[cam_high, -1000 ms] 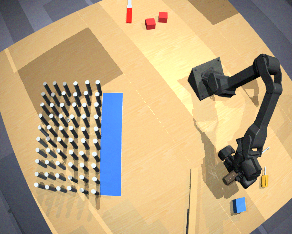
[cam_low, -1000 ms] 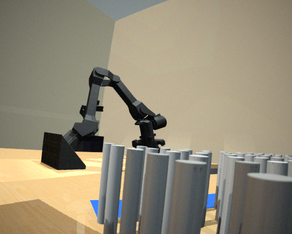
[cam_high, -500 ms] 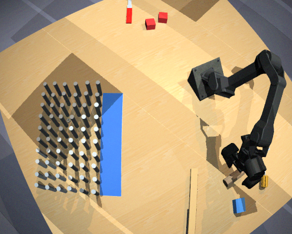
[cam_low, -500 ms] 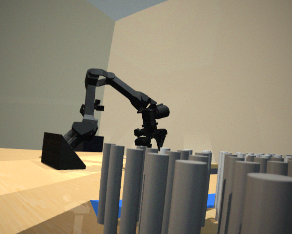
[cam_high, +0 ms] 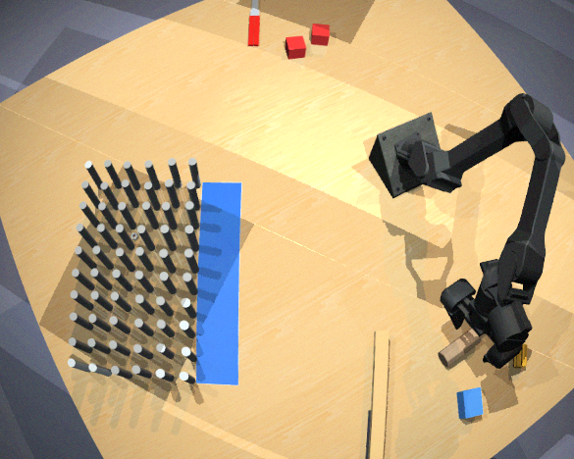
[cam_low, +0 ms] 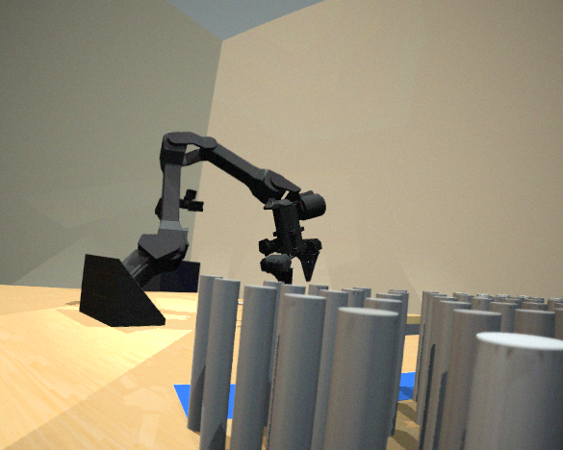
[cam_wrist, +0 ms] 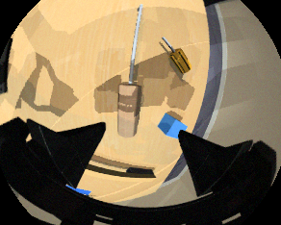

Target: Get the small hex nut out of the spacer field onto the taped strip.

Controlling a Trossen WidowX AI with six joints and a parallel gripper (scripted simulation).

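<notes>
Top view: the hex nut [cam_high: 134,235] lies between the standing spacers [cam_high: 139,251] [cam_low: 298,367], away from the blue strip [cam_high: 219,296], while the jaws are open and empty above the desk [cam_high: 296,277] (wooden-handled tool [cam_high: 457,349] [cam_wrist: 129,111] beneath, ungripped).

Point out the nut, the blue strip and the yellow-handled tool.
Nut [cam_high: 134,235]: top view, its ring.
Blue strip [cam_high: 219,296] [cam_low: 181,398]: top view, bare middle; exterior view, its left end.
Yellow-handled tool [cam_high: 523,356] [cam_wrist: 180,61]: top and wrist views, handle.
</notes>
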